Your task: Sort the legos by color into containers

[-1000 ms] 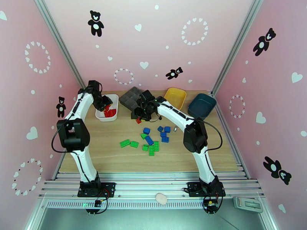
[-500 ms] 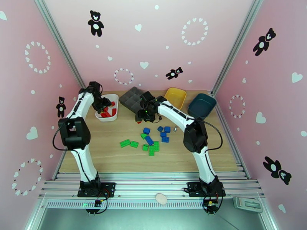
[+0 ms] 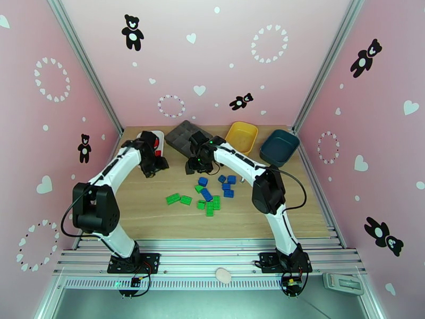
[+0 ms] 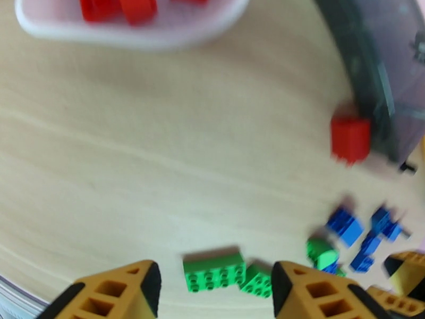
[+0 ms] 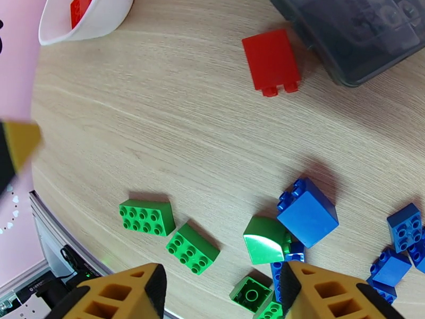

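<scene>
1. Pink bear-print walls [image 3: 79,59] are enclosing a wooden bench [image 3: 159,213].
2. Empty, with fingers apart, the left hand [image 4: 212,283] is hovering near the white bin [image 4: 133,41].
3. Likewise spread and empty, the right hand [image 5: 223,288] is hovering near a red brick [image 5: 271,59] lying against the grey tray [image 5: 361,43].
4. Advice: be centring the fingers across its flat sides before closing.

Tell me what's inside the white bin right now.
Red legos lie in the white bin; no other colour shows. From above, the left arm covers part of it, so the count is unclear.
</scene>
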